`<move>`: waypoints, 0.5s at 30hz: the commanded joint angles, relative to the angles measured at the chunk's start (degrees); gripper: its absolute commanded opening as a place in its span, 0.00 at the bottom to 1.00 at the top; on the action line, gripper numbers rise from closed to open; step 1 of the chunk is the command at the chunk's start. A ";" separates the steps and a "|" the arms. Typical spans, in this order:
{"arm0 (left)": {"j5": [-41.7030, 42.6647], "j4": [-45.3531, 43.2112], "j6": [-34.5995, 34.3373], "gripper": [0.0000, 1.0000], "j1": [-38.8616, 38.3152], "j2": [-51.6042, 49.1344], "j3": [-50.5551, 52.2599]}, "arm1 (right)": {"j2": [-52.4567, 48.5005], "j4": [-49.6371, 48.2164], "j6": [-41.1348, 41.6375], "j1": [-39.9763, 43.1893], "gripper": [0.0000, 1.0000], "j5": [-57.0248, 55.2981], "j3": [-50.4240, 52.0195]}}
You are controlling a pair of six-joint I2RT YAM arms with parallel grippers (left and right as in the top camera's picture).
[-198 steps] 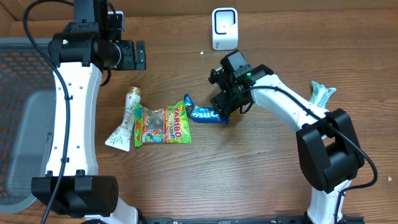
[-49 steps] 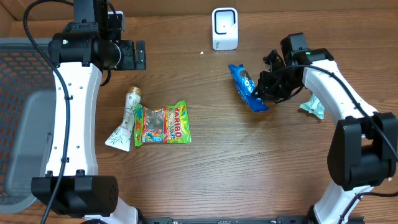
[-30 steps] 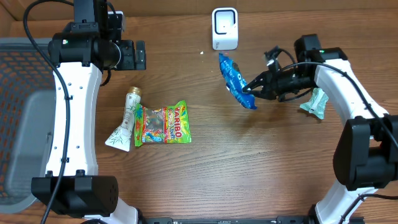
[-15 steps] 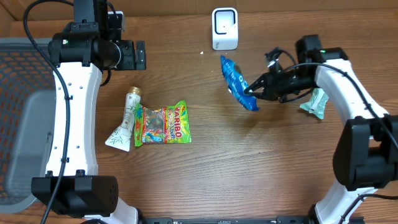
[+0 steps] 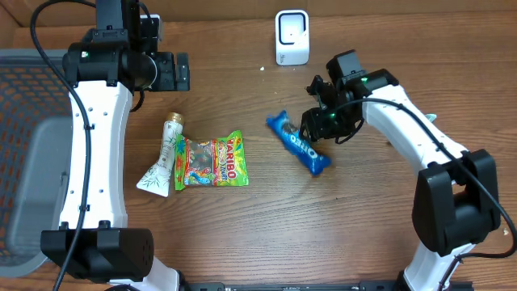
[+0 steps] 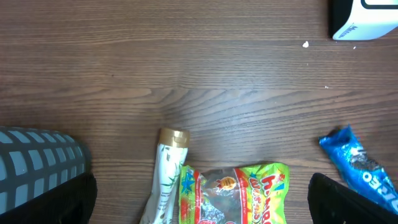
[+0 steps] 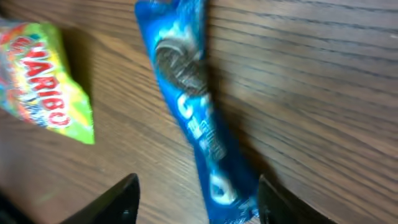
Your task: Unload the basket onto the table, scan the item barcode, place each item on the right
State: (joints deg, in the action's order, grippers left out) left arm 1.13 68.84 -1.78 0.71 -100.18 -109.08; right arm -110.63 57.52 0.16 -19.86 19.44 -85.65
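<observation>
The blue Oreo packet [image 5: 299,144] lies flat on the table, right of the middle. My right gripper [image 5: 317,129] hovers over its right end with the jaws apart. In the right wrist view the Oreo packet [image 7: 193,106] runs up between the two dark fingers [image 7: 118,199], its near end close to the right one, and my right gripper [image 7: 199,208] is not clamped on it. The white scanner [image 5: 292,36] stands at the back. My left gripper [image 5: 174,71] hangs open at the back left, holding nothing.
A Haribo bag [image 5: 214,162] and a white tube [image 5: 164,158] lie left of the middle, below my left gripper [image 6: 199,211]. A grey mesh basket [image 5: 24,162] fills the left edge. A teal packet [image 5: 430,119] peeks out behind the right arm.
My right gripper came left and down from in front of the scanner and opened. The Oreo packet, held up in the air before, now lies on the table. The left arm has not moved.
</observation>
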 commanded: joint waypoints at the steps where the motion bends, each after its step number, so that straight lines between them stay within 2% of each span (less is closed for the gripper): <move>1: 0.37 -0.04 -1.01 1.00 -0.37 0.11 0.17 | 2.21 -0.22 0.26 -2.34 0.63 -8.96 -1.81; 6: 0.37 -0.04 -1.01 1.00 -0.37 0.11 0.17 | 2.16 -0.68 -1.79 -8.55 0.53 -19.32 -2.75; 12: 0.39 -0.04 -1.01 1.00 -0.37 0.11 0.17 | 1.14 -5.03 -1.97 -18.01 0.49 -33.99 0.59; 15: 0.39 -0.04 -1.01 1.00 -0.37 0.11 0.17 | -0.57 -7.37 -2.12 -20.09 0.49 -37.51 2.05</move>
State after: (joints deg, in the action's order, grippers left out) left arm 1.13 68.84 -1.78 0.71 -100.18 -109.08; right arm -110.63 51.59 -1.52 -38.35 -8.88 -85.52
